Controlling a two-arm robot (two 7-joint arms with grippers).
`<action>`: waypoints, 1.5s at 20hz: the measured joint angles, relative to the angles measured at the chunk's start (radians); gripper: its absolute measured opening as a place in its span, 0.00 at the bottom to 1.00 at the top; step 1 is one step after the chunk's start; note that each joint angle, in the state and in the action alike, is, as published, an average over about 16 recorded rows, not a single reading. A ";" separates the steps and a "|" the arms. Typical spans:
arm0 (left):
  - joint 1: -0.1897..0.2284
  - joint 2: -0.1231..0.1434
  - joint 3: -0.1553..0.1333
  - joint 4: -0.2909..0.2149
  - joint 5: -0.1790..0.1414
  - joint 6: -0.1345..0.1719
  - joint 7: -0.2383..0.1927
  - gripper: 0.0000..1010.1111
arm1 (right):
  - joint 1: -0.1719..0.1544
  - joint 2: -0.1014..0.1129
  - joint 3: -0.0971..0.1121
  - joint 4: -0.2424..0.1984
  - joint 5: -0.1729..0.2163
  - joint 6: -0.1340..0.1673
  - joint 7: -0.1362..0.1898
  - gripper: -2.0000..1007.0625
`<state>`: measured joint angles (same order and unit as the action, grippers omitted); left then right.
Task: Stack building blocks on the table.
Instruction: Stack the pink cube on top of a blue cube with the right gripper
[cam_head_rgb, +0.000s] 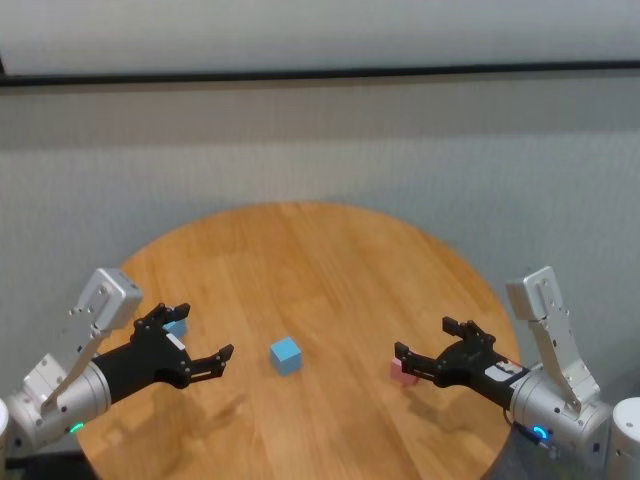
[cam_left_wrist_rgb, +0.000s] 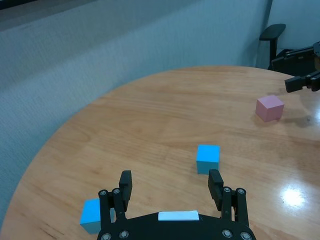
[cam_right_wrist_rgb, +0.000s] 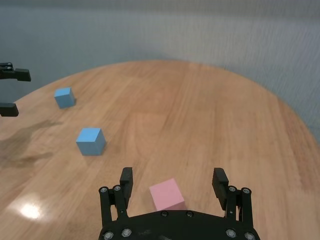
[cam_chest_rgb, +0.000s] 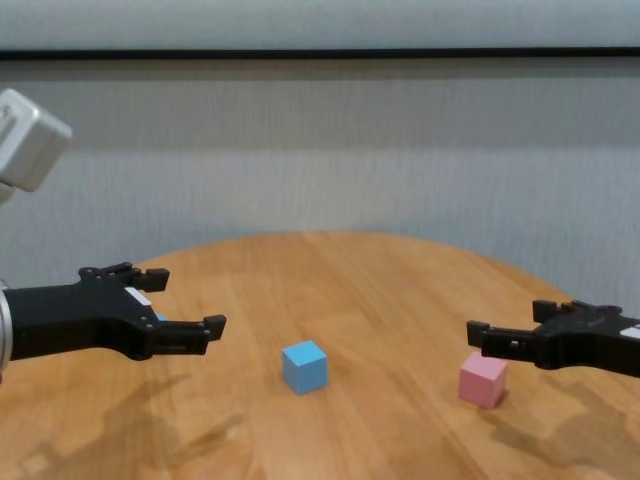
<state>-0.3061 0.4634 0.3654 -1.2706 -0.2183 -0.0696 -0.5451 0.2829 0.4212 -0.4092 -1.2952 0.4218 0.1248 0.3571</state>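
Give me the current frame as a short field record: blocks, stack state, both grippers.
surface: round wood table
centre blue block: alone on the table, between the two grippers
left blue block: on the table by the left gripper, mostly hidden in head view
pink block: on the table, at the right gripper's tips
stack: none, all three blocks apart
left gripper: open, above the table, holding nothing
right gripper: open, low over the pink block, not closed on it
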 joint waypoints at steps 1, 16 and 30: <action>0.000 0.000 0.000 0.000 0.000 0.000 0.000 0.99 | 0.000 -0.002 0.001 0.001 0.000 0.003 0.003 1.00; 0.000 0.000 0.000 0.000 0.000 0.000 0.000 0.99 | 0.003 -0.028 0.016 0.032 -0.005 0.037 0.048 1.00; 0.000 0.000 0.000 0.000 0.000 0.000 0.000 0.99 | 0.021 -0.045 0.005 0.068 -0.030 0.021 0.073 1.00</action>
<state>-0.3063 0.4632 0.3654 -1.2704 -0.2183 -0.0696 -0.5452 0.3035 0.3763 -0.4044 -1.2274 0.3918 0.1462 0.4296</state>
